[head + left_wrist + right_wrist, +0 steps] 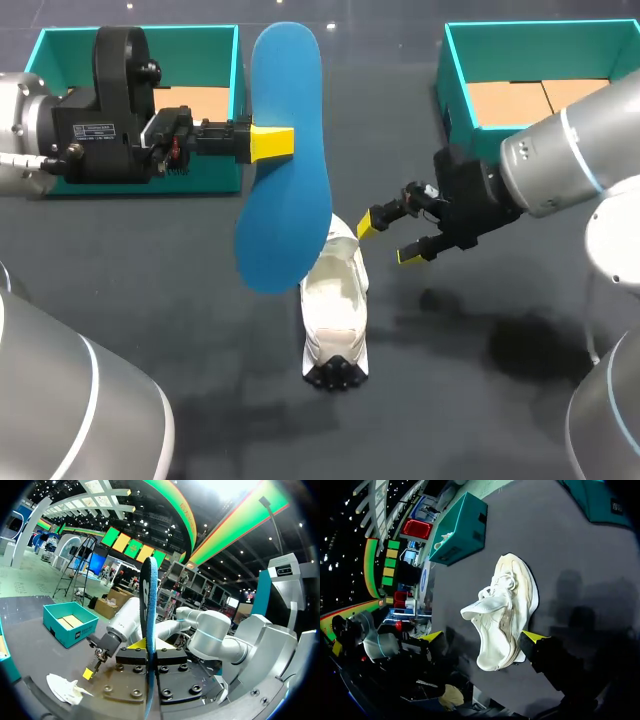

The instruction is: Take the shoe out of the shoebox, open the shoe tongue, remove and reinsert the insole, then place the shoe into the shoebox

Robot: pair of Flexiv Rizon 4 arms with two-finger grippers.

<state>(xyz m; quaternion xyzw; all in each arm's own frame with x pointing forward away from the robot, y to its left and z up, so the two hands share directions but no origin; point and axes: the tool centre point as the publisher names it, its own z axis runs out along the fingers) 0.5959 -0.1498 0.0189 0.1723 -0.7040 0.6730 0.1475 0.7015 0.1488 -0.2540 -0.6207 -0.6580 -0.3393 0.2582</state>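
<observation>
Above the white shoe (335, 310), the blue insole (288, 215) is clamped in the left gripper (272, 143).
The right gripper (388, 241) is spread wide alongside; left unheld, the shoe may be shoved aside at reinsertion.

A dark grey table (150, 265) spreads wide, blotched with soft shadows.

1. Holding the left arm (100, 110) level, stretched in from the left side toward the middle.
2. Clamping the left gripper (272, 143) on the blue insole (290, 200), yellow tips pressing its two faces.
3. Angling the right arm (560, 160) in from the right side, wrist tilting down toward the table's middle.
4. Spreading the right gripper (388, 243) wide, yellow tips well apart, gripping nothing.
</observation>
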